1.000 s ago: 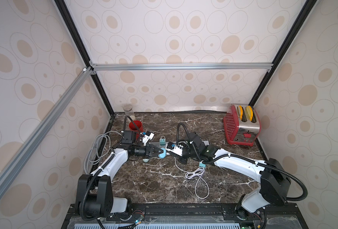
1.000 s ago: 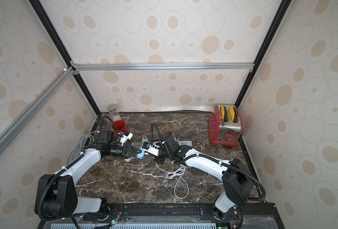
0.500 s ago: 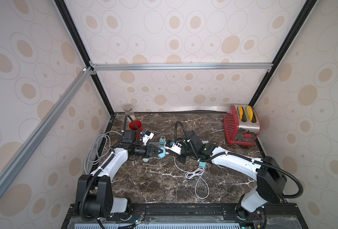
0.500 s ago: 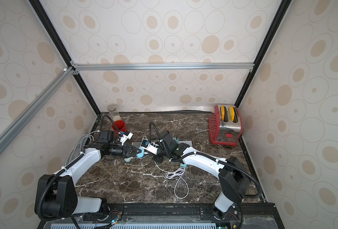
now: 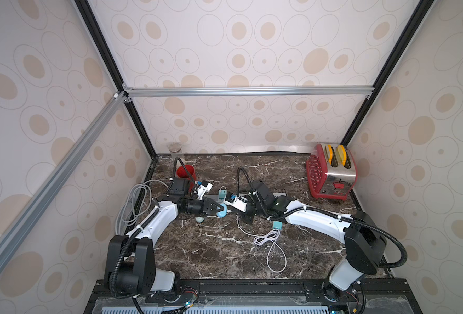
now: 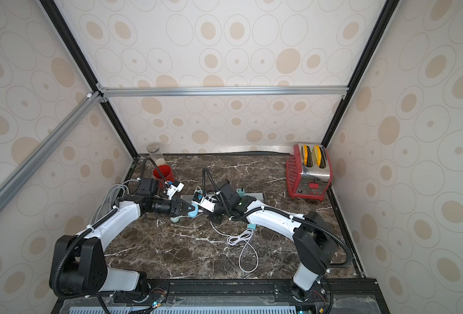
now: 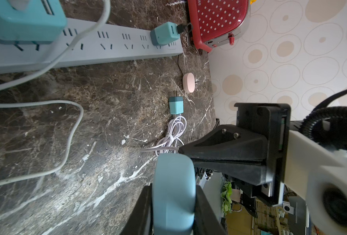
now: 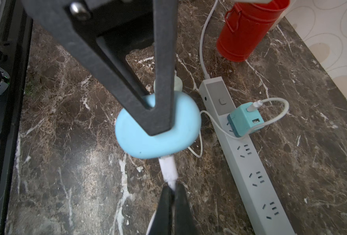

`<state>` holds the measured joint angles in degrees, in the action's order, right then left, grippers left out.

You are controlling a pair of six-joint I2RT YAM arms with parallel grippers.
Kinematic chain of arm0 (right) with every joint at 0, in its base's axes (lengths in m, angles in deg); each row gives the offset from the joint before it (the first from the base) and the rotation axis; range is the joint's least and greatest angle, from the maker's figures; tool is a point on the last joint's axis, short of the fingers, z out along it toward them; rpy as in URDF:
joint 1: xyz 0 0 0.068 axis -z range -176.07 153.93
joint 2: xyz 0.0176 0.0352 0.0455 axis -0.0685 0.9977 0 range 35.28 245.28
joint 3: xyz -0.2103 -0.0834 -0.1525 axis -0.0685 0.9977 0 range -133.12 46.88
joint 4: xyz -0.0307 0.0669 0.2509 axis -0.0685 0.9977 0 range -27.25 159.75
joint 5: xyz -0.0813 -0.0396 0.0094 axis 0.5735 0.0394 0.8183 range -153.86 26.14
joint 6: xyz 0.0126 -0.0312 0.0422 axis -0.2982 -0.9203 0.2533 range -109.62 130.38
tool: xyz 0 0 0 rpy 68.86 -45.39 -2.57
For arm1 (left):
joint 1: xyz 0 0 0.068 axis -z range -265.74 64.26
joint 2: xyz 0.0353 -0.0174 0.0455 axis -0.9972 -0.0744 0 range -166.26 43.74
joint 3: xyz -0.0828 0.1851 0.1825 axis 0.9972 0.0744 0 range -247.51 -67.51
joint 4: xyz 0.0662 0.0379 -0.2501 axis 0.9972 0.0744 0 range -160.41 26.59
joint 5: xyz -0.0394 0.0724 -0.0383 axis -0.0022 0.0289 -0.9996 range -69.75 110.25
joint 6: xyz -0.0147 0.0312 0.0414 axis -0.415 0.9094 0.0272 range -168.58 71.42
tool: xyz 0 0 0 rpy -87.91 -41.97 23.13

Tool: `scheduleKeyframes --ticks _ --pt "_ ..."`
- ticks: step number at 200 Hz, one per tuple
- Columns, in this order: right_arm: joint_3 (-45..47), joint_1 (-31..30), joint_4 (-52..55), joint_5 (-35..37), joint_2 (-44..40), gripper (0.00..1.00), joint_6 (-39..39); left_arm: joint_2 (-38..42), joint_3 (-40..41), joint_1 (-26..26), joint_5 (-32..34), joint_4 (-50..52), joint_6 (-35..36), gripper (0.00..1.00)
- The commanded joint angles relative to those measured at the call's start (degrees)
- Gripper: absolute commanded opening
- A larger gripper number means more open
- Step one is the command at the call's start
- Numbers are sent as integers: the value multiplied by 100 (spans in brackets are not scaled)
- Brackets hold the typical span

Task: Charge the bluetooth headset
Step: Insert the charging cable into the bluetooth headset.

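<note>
L gripper [image 5: 217, 210] part-open, clamping light-blue oval plastic case [image 8: 140, 140]; R gripper [image 8: 173, 190] pinched tight on white cable plug [image 8: 168, 168]; port joint hidden.

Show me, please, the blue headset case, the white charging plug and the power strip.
blue headset case [image 8: 137, 142]: right wrist view, bare rounded face
white charging plug [image 8: 168, 171]: right wrist view, plug body
power strip [image 8: 256, 196]: right wrist view, top face

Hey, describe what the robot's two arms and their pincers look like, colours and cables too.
Both the left arm and right arm have white link shells, black joints and bulky black shoulder housings. A black ribbed hose runs along each, held by white ties. The left pincer and right pincer are matte black wedges tapering to narrow tips.
</note>
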<state>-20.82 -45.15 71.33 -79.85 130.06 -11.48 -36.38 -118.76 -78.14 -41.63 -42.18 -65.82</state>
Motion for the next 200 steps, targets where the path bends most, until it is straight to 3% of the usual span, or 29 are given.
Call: scheduleKeyframes --ticks 1,93,200 --pt "-718 -276 -2522 -1022 -230 0 165 -214 -9 474 -162 553 268 1" --pt "-1182 -389 -2774 -1045 143 0 553 -272 42 585 -456 188 -4 1" --pt "-1178 -433 -2910 -899 -110 0 465 -565 -157 969 -22 738 364 0"
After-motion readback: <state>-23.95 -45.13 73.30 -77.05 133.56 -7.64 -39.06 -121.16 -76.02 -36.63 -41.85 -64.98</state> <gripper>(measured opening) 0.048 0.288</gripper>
